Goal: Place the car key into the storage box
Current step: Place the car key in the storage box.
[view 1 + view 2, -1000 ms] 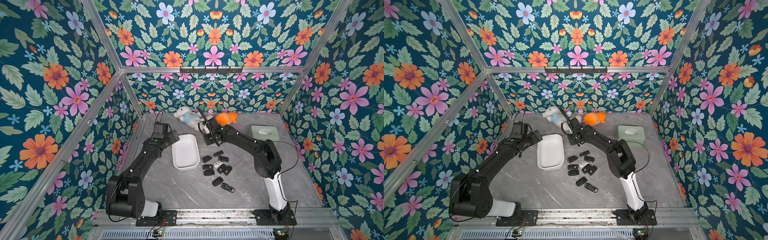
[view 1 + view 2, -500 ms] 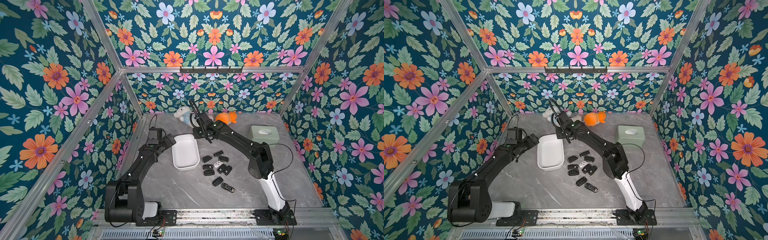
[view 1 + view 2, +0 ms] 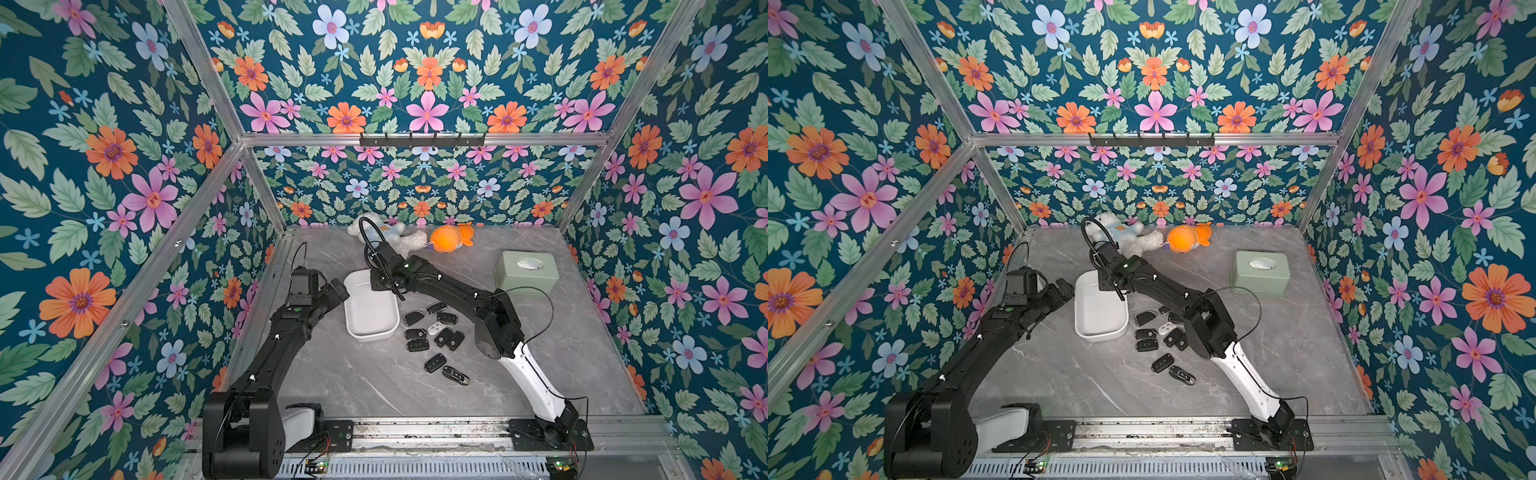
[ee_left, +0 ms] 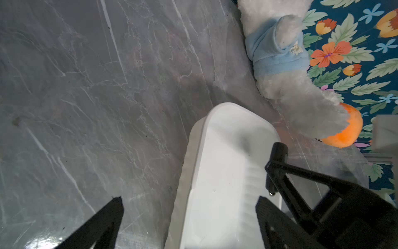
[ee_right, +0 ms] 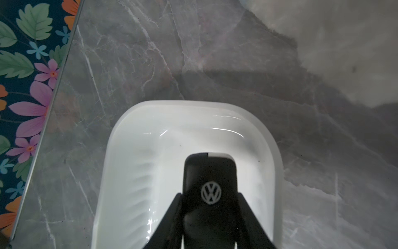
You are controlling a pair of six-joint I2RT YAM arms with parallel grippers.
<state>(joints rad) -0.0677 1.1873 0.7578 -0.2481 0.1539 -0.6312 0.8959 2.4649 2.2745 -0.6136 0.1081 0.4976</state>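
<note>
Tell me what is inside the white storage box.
Only bare white floor shows in the storage box. The right tool, shut on the car key, hangs over it, hiding the floor underneath.

Black arms — white lower links

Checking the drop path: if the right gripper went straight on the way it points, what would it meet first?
Probably the floor of the storage box: the right gripper, shut on the car key, points into it, key tip leading. Depth is unclear.
</note>
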